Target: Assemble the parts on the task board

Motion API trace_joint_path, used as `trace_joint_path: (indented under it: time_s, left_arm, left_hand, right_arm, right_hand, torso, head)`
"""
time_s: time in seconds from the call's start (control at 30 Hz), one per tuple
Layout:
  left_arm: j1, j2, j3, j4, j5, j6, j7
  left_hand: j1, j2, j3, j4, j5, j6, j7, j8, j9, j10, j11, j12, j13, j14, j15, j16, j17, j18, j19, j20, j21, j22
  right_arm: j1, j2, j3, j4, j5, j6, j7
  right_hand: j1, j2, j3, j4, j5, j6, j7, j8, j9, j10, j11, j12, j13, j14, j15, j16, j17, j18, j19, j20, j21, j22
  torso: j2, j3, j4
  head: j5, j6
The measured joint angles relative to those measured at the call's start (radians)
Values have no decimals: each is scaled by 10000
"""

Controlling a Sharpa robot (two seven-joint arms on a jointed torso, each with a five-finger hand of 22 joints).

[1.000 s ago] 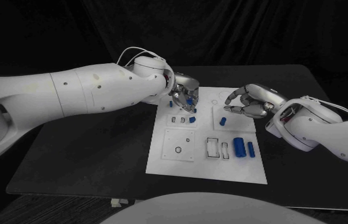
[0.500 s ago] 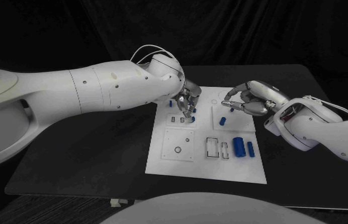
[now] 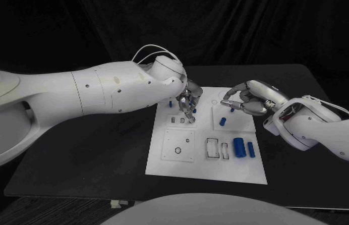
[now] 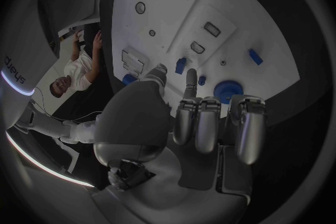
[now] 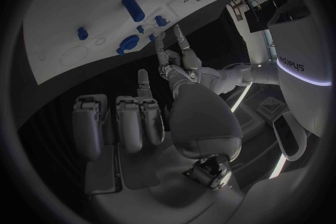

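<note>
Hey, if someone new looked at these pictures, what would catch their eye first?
The white task board in the middle of the black table, dotted with small blue parts. The silver left hand reaches down to a small blue part near the board's far left corner, while the silver right hand hovers at its far right edge.

Only readable mark: a dark brand word printed on a white robot body panel [image 5: 294, 60], beside a glowing light strip, seen from the right wrist. Looks like "sharpa" but the letters run sideways and small, so not certain. The same mark shows on a white panel [image 4: 12, 69] from the left wrist, again hard to read.
</note>
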Motion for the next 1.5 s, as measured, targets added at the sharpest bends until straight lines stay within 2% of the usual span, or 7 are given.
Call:
trace_joint_path:
  time_s: [0.07, 0.17, 0.33, 0.6, 1.07, 1.3, 1.5]
  left_arm:
    - [-12, 31, 0, -25, -41, -16, -1]
    - [-32, 75, 0, -98, -86, -46, 12]
    - [-86, 173, -1, -257, -132, -98, 85]
    - [-230, 274, -1, -433, -169, -191, 327]
    - [-465, 322, -1, -665, -191, -287, 607]
    - [-561, 358, -2, -748, -196, -354, 684]
    - [-596, 357, -2, -785, -199, -389, 722]
  left_hand:
    - [-31, -31, -61, 88, -40, -180, 3, 88, 290, 0, 0, 0, 0, 0, 0, 0, 0, 0, 0, 0, -18, 0]
    - [-381, -73, -124, 151, -353, -375, 44, 89, 583, 0, 0, 0, 0, 0, -1, 0, 0, 0, 0, 0, -18, 0]
    - [-490, -90, -110, 165, -395, -441, 55, 88, 737, 0, 0, 0, 0, 0, 0, 0, 0, 0, 0, 0, -18, 0]
    - [-222, 14, 50, 63, 529, -476, 18, 174, 1142, 0, 0, 0, 2, 0, -1, 0, 0, 1, 0, 0, -18, 0]
    - [114, 166, 238, -138, 1148, -475, 18, 178, 1376, 0, 0, 0, 7, 0, -1, 0, 0, 1, 0, 0, -56, 0]
    - [162, 214, 289, -241, 1284, -437, -20, 178, 1461, 0, 0, 0, 6, 0, -1, 0, 0, 1, -1, -1, -94, 0]
    - [376, 349, 402, -499, 1693, -370, -86, 297, 1659, 0, 0, 0, 6, 0, -1, 0, 0, 1, -1, -1, -94, 0]
  right_arm:
    - [0, 2, 0, -9, 7, 0, 7]
    - [0, 17, 2, -19, 13, 1, 13]
    - [0, 32, 4, -26, 20, 3, 22]
    - [0, 34, 3, -27, 26, 3, 32]
    - [0, 44, 2, -26, 32, 5, 48]
    - [0, 48, 3, -26, 33, 5, 53]
    - [0, 45, 3, -26, 34, 6, 56]
  right_hand:
    - [4, 4, 0, 0, 0, 0, 0, 0, 0, 0, 0, 0, 0, 0, 0, 0, 0, 0, 0, 0, 0, 0]
    - [49, 48, 0, 0, 19, 0, 0, 0, 0, 0, 0, 0, 0, 0, 0, 0, 0, 0, 0, 0, 0, 0]
    - [58, 57, -29, 28, 70, -1, 0, 0, 1, 0, 0, 0, 0, 0, 0, 0, 0, 0, 0, 0, 0, 6]
    - [58, 56, -29, 28, 70, -1, 0, 0, -7, 0, 0, 0, 0, 0, 0, 0, 0, 0, 0, 0, 0, 7]
    - [57, 55, -29, 28, 70, 70, 1, 0, -7, 0, 0, 0, 0, 0, 0, 0, 0, 0, 0, 0, 0, 5]
    - [57, 55, -37, 36, 70, 70, 1, 0, -6, 0, 0, 0, 0, 0, 0, 0, 0, 0, 0, 0, 0, 4]
    - [60, 51, -56, 55, 70, 70, 1, 0, -6, 0, 0, 0, 0, 0, 0, 0, 0, 0, 0, 0, 0, 4]
  torso:
    - [-7, 0, 8]
    - [-17, -1, 15]
    - [-23, -2, 15]
    - [-23, -1, 10]
    - [-18, 6, -1]
    - [-19, 6, 3]
    - [-24, 6, 12]
  head:
    - [-16, 0]
    - [-42, 0]
    - [-66, 0]
    - [-41, 0]
    - [-42, 0]
    - [-54, 0]
    - [-63, 0]
